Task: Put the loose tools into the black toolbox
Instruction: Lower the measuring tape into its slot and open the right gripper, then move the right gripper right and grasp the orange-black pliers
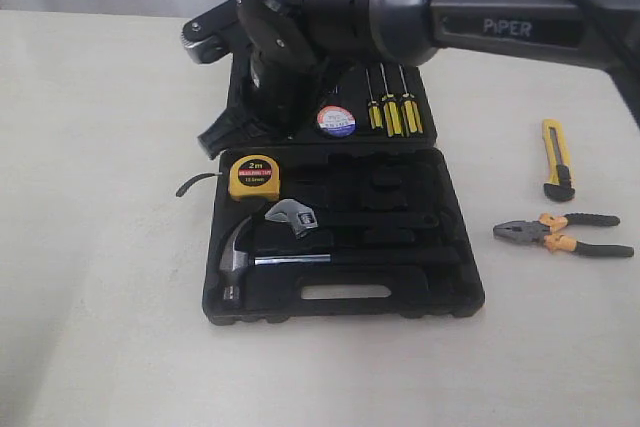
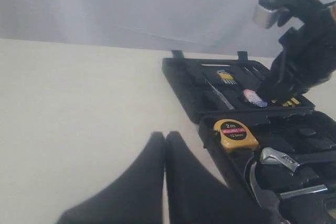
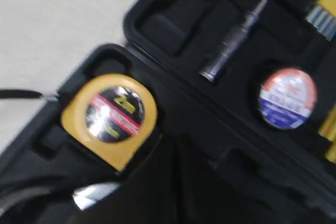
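In the near half of the open box [image 1: 455, 297], one hammer [image 1: 238, 262] and one wrench [image 1: 292, 216] are lying, with the one tape measure [image 1: 253, 176] sitting in that half's far-left pocket. Right of the box, one pliers [image 1: 560, 235] is lying on the table [image 1: 100, 297], and one knife [image 1: 557, 159] is lying farther back; only the exterior view is showing these two. In the far half, one tape roll [image 1: 336, 121] and three screwdrivers [image 1: 392, 107] are sitting. The right gripper [image 1: 212, 140] is hanging over that half's left part, clenched and empty. Its wrist view is showing a slim tool [image 3: 231, 45] which the arm is hiding from outside. The left gripper [image 2: 164, 136], only in its own view, is hovering left of the box, pinched together on nothing.
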{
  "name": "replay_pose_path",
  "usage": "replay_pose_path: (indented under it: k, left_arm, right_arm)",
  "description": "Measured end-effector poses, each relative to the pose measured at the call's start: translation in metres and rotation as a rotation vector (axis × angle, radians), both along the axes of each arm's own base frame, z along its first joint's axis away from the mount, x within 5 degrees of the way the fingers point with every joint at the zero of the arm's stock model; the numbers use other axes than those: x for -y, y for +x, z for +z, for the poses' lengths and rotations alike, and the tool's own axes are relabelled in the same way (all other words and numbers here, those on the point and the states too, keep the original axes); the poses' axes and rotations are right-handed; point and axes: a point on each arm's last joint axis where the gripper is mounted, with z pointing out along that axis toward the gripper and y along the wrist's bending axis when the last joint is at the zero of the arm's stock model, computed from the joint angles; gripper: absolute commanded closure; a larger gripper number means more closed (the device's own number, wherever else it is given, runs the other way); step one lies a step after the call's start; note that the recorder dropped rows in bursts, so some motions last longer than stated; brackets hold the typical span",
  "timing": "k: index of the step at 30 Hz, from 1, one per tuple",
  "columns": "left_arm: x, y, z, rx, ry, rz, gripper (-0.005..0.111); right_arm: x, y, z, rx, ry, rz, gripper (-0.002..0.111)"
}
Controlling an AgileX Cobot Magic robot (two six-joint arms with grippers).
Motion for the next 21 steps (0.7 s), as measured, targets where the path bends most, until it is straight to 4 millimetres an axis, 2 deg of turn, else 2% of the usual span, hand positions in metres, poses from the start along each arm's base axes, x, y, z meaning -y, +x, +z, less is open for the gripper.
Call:
replay_pose_path:
  k: [4, 10, 11, 12, 13, 14, 17, 18, 19, 21]
  left_arm:
    - [0.000, 0.000, 0.000, 0.000, 0.000, 0.000, 0.107]
    - [0.000, 0.000, 0.000, 0.000, 0.000, 0.000, 0.107]
    - [0.000, 0.000, 0.000, 0.000, 0.000, 0.000, 0.107]
    - [0.000, 0.000, 0.000, 0.000, 0.000, 0.000, 0.107]
    - [0.000, 0.000, 0.000, 0.000, 0.000, 0.000, 0.107]
    - [0.000, 0.000, 0.000, 0.000, 0.000, 0.000, 0.107]
    - [0.000, 0.000, 0.000, 0.000, 0.000, 0.000, 0.107]
    - [0.000, 0.000, 0.000, 0.000, 0.000, 0.000, 0.107]
    - [0.000, 0.000, 0.000, 0.000, 0.000, 0.000, 0.107]
    - [0.000, 0.000, 0.000, 0.000, 0.000, 0.000, 0.107]
  right_arm:
    - [0.024, -0.010, 0.010, -0.015, -0.091, -0.033, 0.109]
    - [0.082, -0.028, 0.031, 0.009, -0.078, -0.105, 0.109]
    - [0.094, -0.031, 0.035, 0.020, -0.067, -0.124, 0.109]
    - [0.120, -0.037, 0.044, 0.042, -0.047, -0.172, 0.109]
    - [0.134, -0.040, 0.046, 0.049, -0.040, -0.200, 0.109]
    - [0.159, -0.046, 0.048, 0.064, -0.026, -0.251, 0.109]
    - [0.205, -0.050, 0.056, 0.125, 0.007, -0.353, 0.109]
    - [0.222, -0.051, 0.055, 0.118, -0.028, -0.361, 0.109]
    - [0.231, -0.054, 0.051, 0.091, -0.067, -0.354, 0.109]
    - [0.255, -0.064, 0.030, -0.066, -0.206, -0.308, 0.109]
